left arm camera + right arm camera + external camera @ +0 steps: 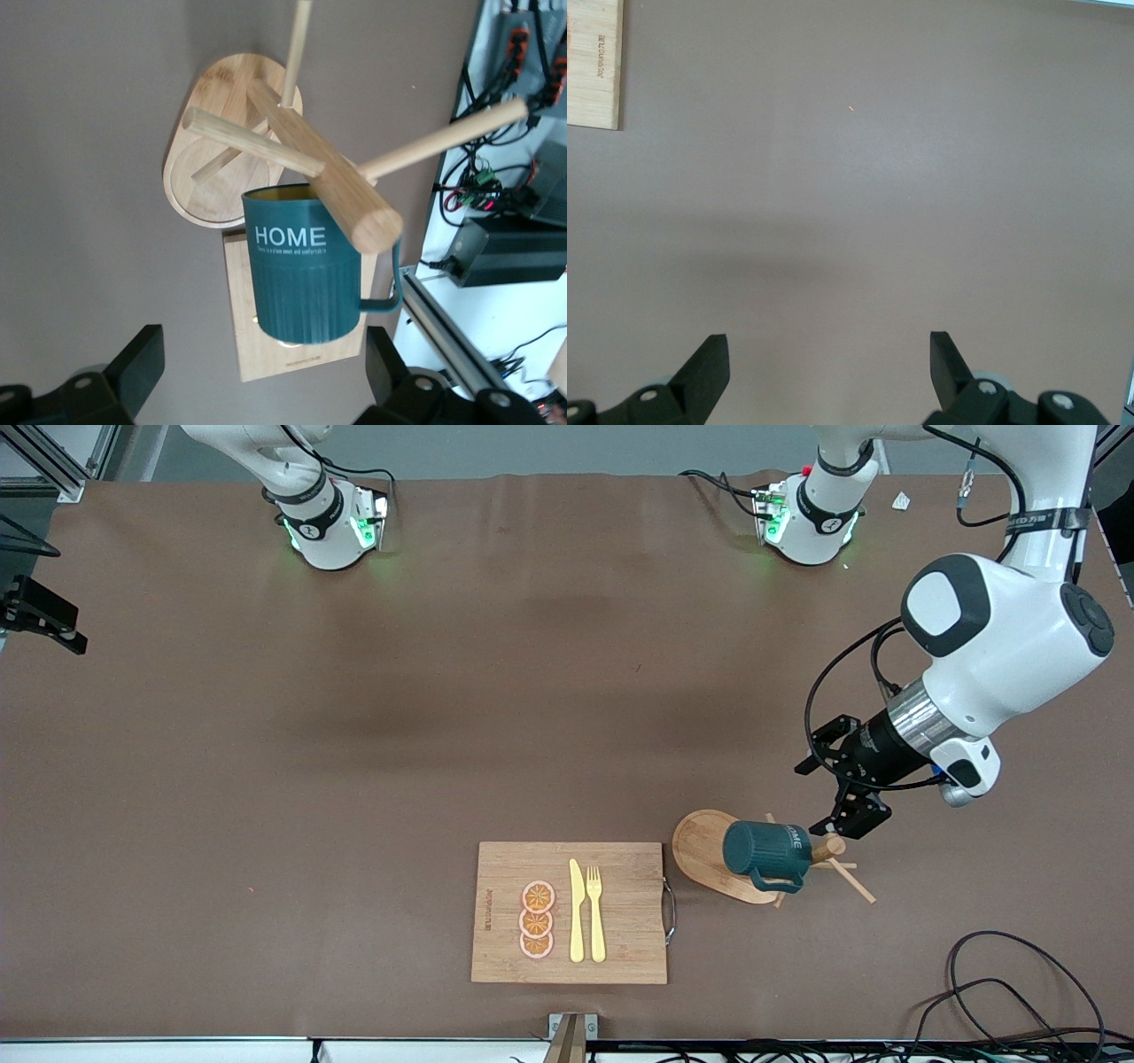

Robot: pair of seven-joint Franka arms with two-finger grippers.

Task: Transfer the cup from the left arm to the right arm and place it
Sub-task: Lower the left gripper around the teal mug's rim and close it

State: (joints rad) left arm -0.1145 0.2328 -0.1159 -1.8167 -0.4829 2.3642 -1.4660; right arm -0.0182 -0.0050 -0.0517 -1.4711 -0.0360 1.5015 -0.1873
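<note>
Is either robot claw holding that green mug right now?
No. The cup hangs on a wooden rack; the open left claw is above it, and the right claw waits open, holding nothing.

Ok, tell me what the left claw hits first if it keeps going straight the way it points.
Probably the cup hanging on the wooden mug rack: it sits ahead of the open left claw fingers, nearer the right-hand one. Depth is unclear, so the rack's top peg might touch first.

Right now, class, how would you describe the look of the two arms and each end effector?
Both arms have glossy white shells with black joint rings and green lights at their bases. The left arm carries a silver wrist band, black looping cables and a black left end effector. The right end effector has black, wedge-shaped fingers.
</note>
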